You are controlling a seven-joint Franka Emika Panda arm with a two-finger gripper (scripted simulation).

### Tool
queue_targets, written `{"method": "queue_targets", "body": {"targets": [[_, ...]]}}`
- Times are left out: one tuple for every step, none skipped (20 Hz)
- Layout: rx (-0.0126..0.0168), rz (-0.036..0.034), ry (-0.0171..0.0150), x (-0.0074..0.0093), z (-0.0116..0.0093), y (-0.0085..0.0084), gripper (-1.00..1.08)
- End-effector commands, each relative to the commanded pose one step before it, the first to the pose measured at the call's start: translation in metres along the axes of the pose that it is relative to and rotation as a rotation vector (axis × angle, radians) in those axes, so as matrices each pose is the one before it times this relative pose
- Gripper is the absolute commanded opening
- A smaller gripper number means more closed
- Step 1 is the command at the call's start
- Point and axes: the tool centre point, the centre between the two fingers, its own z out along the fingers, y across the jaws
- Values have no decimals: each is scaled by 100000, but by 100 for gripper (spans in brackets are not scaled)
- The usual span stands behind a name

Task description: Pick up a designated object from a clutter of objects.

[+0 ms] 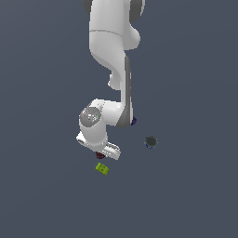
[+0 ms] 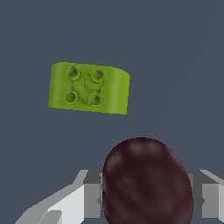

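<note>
Gripping the maroon ball (image 2: pixel 146 181) between its fingers, the pincer (image 1: pixel 100 154) hangs under the arm. Lime-green block (image 1: pixel 102 168): tabletop (image 1: pixel 195 195), six o'clock of the ball. Grey-blue lump (image 1: pixel 150 142): three o'clock, apart.

Apart from the task are a small purple object, partly hidden by the arm, and the floor (image 1: pixel 195 200): a flat, matte, slate-grey surface of one even shade. In the exterior view it spreads from 12 o'clock all round to every border. It also fills the wrist view's background (image 2: pixel 175 43).
</note>
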Motion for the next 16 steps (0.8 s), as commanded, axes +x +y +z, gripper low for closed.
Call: {"method": "queue_targets", "body": {"targets": [[-7,12,27,1,-8,10,-100],[0,0,0,-6,-23,-2,-100],[0,0,0,-19,-70,-7,-100],[0,0,0,-32,-117,-12,-100],[0,0,0,-45,-164,-17,-100],[0,0,0,-58,-211,-22,-100],[0,0,0,-71,-259,-27,-100],[0,0,0,-84,-306,-32,-100],[0,0,0,-97,-354,-37,-100],[44,10,-20,-108,-398,-35,-100],[0,0,0,-124,-452,-48,-100],[0,0,0,-137,-502,-53,-100],[0,0,0,-151,-552,-58,-100],[0,0,0,-164,-603,-63,-100],[0,0,0,-178,-655,-69,-100],[0,0,0,-191,-708,-74,-100]]}}
